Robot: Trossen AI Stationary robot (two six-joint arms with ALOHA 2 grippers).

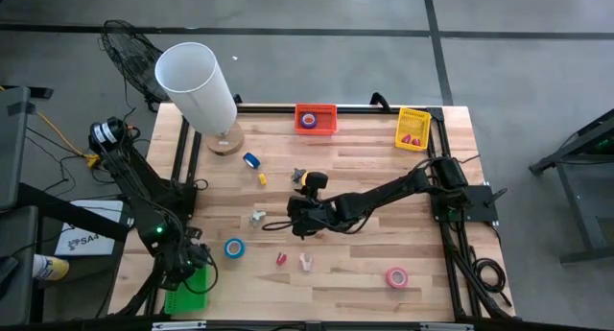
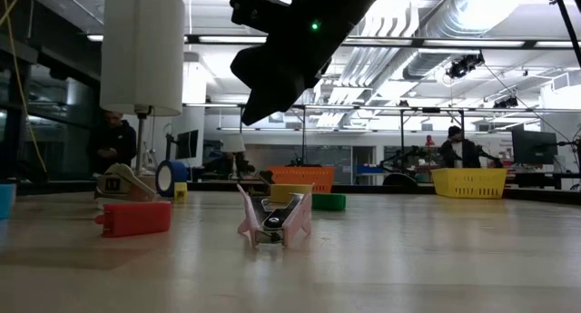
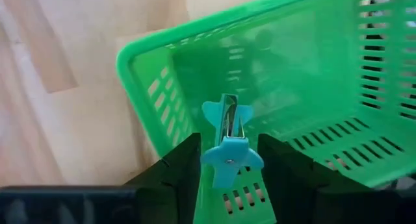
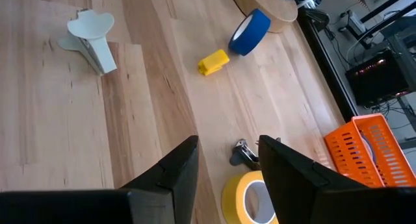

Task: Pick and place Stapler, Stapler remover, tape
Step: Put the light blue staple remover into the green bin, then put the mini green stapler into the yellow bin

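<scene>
Blue stapler remover (image 3: 227, 146) between left hand (image 3: 227, 165) fingers.

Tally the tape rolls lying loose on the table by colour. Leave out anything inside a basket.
Blue tape rolls: 2
Yellow tape roll: 1
Pink tape roll: 1
Total: 4

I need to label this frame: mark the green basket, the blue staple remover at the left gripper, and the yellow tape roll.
green basket (image 3: 146, 68): left wrist view, on its near rim.
blue staple remover (image 3: 227, 156): left wrist view, on its winged handle.
yellow tape roll (image 4: 235, 197): right wrist view, on its outer band.
</scene>
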